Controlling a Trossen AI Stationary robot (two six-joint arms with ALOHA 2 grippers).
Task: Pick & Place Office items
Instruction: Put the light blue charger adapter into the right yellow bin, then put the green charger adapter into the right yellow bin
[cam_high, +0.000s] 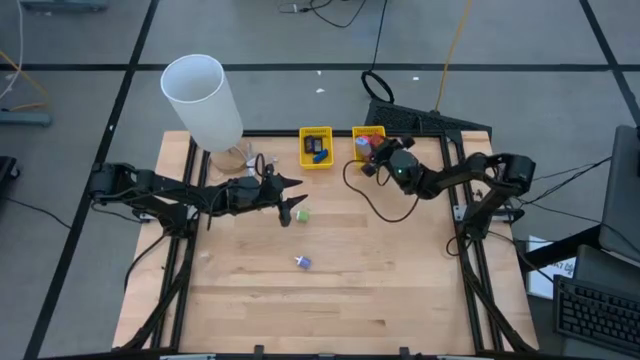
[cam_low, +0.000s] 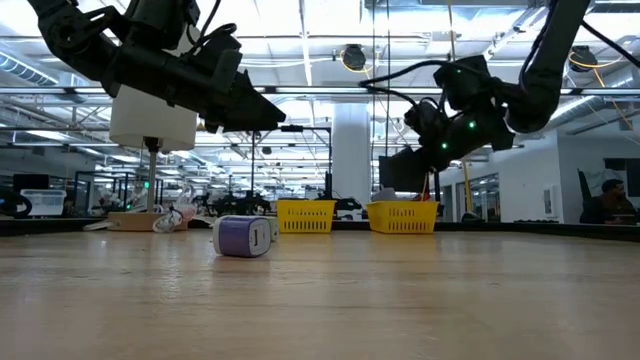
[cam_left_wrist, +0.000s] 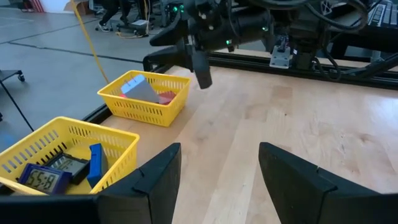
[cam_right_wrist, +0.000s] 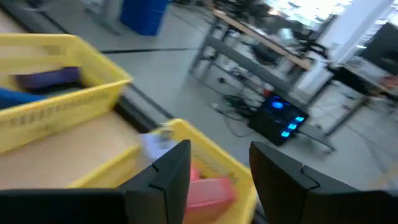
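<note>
Nearest the table's front edge we find a small purple-and-white block (cam_high: 303, 262), lying on its side on the bare wood table (cam_high: 380, 290), well short of both grippers. In the low view it (cam_low: 242, 237) sits alone in the foreground.

Farther in, a small green item (cam_high: 302, 214) lies just beside the left gripper (cam_high: 291, 197), which hangs above the wood with its fingers (cam_left_wrist: 155, 180) spread apart and nothing between them. Behind that arm the tall white cylinder (cam_high: 203, 100) stands at the table's far left corner.

Beyond the left gripper's fingertips we see two yellow mesh baskets at the far edge. The left basket (cam_high: 316, 148) holds a small digital clock (cam_left_wrist: 38, 180), a dark rectangular item (cam_left_wrist: 67, 167) and a blue piece (cam_left_wrist: 95, 165). The right basket (cam_left_wrist: 143, 106) holds a grey-white item (cam_left_wrist: 140, 89) and a red one (cam_left_wrist: 165, 97).

The right gripper (cam_high: 378, 152) hovers directly over that right basket (cam_right_wrist: 211, 155), fingers (cam_right_wrist: 163, 180) parted and empty; the red item (cam_right_wrist: 208, 190) lies in the basket below them. Beside it, the neighbouring basket (cam_right_wrist: 59, 109) shows a purple piece (cam_right_wrist: 46, 78) inside.
</note>
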